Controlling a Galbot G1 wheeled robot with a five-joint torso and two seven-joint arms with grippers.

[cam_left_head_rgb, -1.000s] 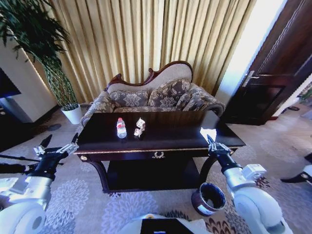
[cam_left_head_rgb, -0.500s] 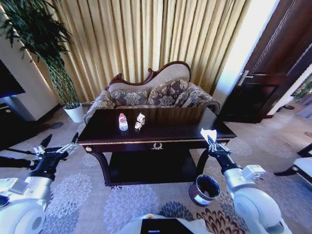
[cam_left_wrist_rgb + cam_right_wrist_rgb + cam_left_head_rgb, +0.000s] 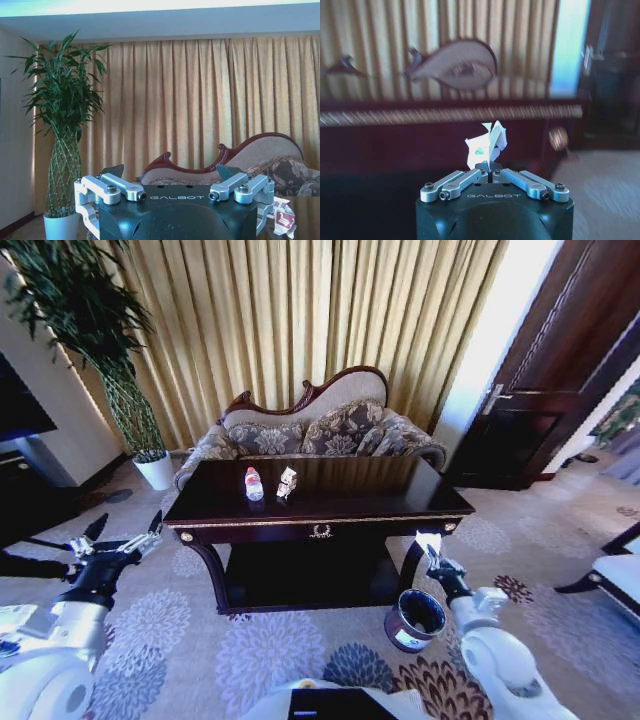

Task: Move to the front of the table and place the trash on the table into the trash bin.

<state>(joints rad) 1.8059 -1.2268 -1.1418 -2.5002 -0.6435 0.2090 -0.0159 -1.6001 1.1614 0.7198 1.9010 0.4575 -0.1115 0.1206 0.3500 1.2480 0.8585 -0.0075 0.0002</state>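
Note:
The dark glossy table (image 3: 400, 502) stands ahead of me. On its left half a clear plastic bottle (image 3: 254, 483) stands upright beside a crushed whitish carton (image 3: 287, 482). My right gripper (image 3: 432, 560) hangs off the table's front right corner, shut on a crumpled white paper piece (image 3: 428, 540), just above and beside the trash bin (image 3: 415, 620) on the carpet. The right wrist view shows the paper (image 3: 487, 144) pinched in that gripper (image 3: 490, 171), with the table's front apron (image 3: 445, 117) behind. At my left side the left gripper (image 3: 125, 527) (image 3: 171, 172) is held open and holds nothing. The carton (image 3: 282, 219) appears past it.
A patterned sofa (image 3: 320, 430) stands behind the table against gold curtains. A tall plant in a white pot (image 3: 152, 472) is at the back left, a dark door (image 3: 545, 390) at the right. Patterned carpet (image 3: 260, 650) lies open in front of the table.
The whole head view has shifted, and the table now looks smaller and farther off. My right gripper, still holding the paper, has sunk from table-top height to just over the bin.

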